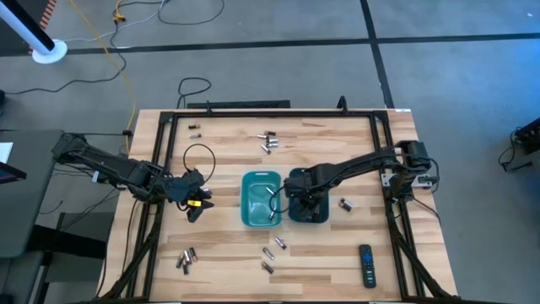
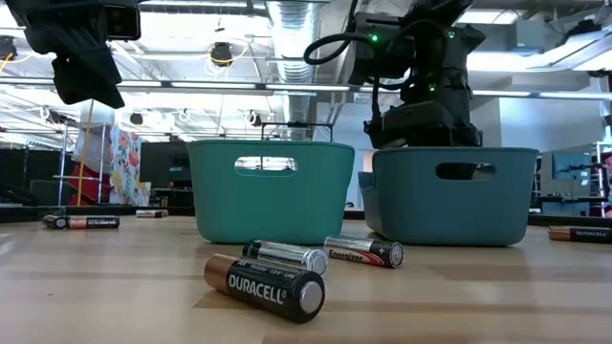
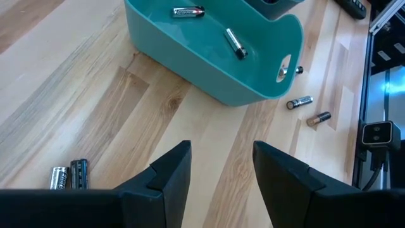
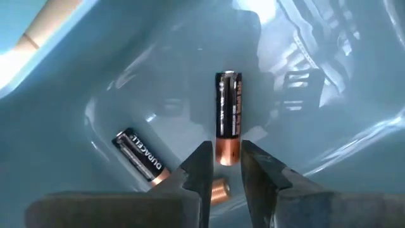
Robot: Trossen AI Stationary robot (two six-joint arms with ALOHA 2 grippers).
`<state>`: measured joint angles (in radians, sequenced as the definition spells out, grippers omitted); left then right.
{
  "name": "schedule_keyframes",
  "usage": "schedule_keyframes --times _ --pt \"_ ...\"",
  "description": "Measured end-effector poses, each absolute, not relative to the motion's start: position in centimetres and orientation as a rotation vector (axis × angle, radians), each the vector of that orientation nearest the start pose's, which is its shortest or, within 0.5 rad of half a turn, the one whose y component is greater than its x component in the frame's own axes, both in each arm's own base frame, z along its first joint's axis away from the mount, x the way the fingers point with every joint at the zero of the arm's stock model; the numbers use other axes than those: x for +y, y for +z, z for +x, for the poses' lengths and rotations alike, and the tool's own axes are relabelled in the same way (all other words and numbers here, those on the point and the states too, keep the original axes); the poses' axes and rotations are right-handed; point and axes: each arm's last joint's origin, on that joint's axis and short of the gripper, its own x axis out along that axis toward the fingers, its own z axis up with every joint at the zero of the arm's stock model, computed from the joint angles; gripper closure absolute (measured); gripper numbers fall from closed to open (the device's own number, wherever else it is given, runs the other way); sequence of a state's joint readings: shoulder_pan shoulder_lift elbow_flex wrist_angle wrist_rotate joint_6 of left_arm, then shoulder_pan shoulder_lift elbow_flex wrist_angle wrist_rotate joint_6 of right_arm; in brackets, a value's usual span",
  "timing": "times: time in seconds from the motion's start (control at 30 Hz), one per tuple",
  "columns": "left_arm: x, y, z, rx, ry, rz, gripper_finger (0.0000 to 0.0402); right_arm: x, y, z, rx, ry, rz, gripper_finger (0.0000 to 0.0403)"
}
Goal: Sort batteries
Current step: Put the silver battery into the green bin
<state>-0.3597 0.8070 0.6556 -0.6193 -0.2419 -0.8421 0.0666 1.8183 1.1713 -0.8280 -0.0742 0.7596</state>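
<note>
Left gripper (image 3: 221, 171) first: I'm hanging over bare wood on the left half of the table (image 1: 228, 253), just off the left teal bin (image 1: 245, 190). Jaws are partly open, nothing in them, touching nothing. A pair of silvery batteries (image 3: 69, 176) lies side by side on the wood near me. Inside that left bin there are two more silvery cells (image 3: 235, 43), flat on the floor at different angles.

Right gripper (image 4: 226, 166) is down inside the right teal bin (image 1: 323, 215), which sits right against the left one around the middle of the table. A dark Duracell battery (image 4: 228, 114) lies lined up with me, long axis pointing straight away, copper end nearest and sitting right in the narrow gap between my jaws. Honestly can't tell if I'm clamped on it or just loose around it. A second Duracell (image 4: 139, 157) lies on the bin floor beside it, slanted, copper end toward me.
</note>
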Motion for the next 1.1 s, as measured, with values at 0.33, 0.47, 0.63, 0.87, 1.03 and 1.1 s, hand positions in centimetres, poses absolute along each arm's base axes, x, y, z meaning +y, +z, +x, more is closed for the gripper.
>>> schedule_keyframes --times 0.33,0.47,0.63,0.87,1.03,1.1 --pt "-4.9 25.0 15.0 0.727 0.201 -0.574 0.0236 2.4 16.4 32.5 1.444 -0.451 0.618 0.03" --pt "-4.9 25.0 15.0 0.728 0.199 -0.568 0.0236 2.3 17.1 33.0 1.421 -0.443 0.625 0.03" --pt "-4.9 25.0 15.0 0.728 0.199 -0.567 0.0236 2.2 19.3 33.1 1.387 -0.448 0.61 0.03" --pt "-4.9 25.0 15.0 0.73 0.2 -0.566 0.0236 2.5 24.4 30.1 1.249 -0.561 0.605 0.03" --pt "-4.9 25.0 15.0 0.731 0.197 -0.558 0.0236 4.6 28.2 27.0 1.089 -0.616 0.613 0.03" --pt "-4.9 25.0 15.0 0.731 0.196 -0.556 0.0236 5.7 29.4 25.7 1.018 -0.627 0.602 0.03"
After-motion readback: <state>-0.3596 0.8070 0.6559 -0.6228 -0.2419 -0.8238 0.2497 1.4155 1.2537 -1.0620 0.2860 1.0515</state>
